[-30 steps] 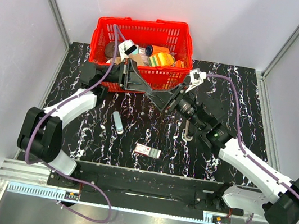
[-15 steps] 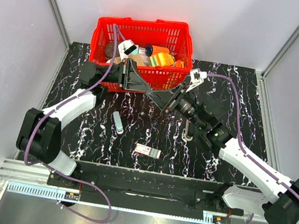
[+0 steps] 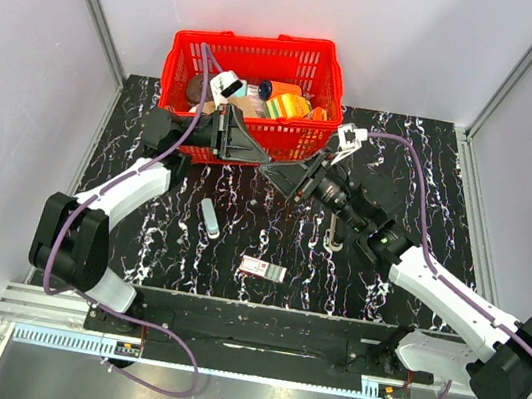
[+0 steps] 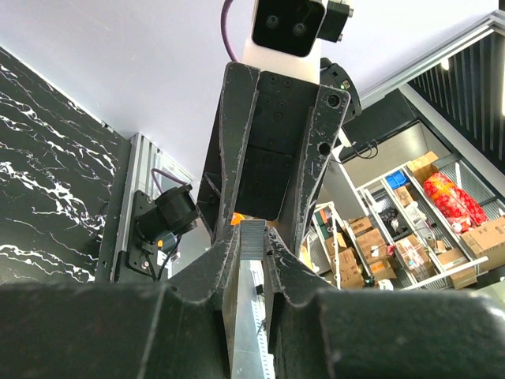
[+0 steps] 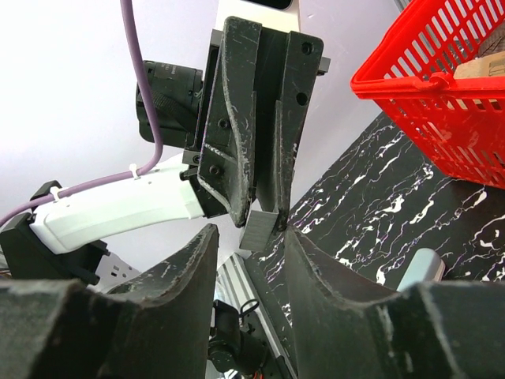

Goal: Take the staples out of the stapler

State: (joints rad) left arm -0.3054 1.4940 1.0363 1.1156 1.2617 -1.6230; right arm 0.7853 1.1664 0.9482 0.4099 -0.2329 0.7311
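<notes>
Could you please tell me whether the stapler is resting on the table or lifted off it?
Resting on the table: the jaws of the left gripper grip only a slim grey metal piece in mid-air, above the table.

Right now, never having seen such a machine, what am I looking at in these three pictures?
Two robot arms, the left arm and the right arm, are bolted to the near edge of a black marbled table. The wide picture looks down from above and behind; the other two come from a camera on each wrist, showing that arm's own gripper at the bottom. At the back stands a red basket. On the table lie a pale oblong, a small red-white-green box and a silvery item by the right arm. The left gripper is shut on a slim grey metal piece, not the stapler. The right gripper faces it tip to tip, jaws apart around that piece's end.
</notes>
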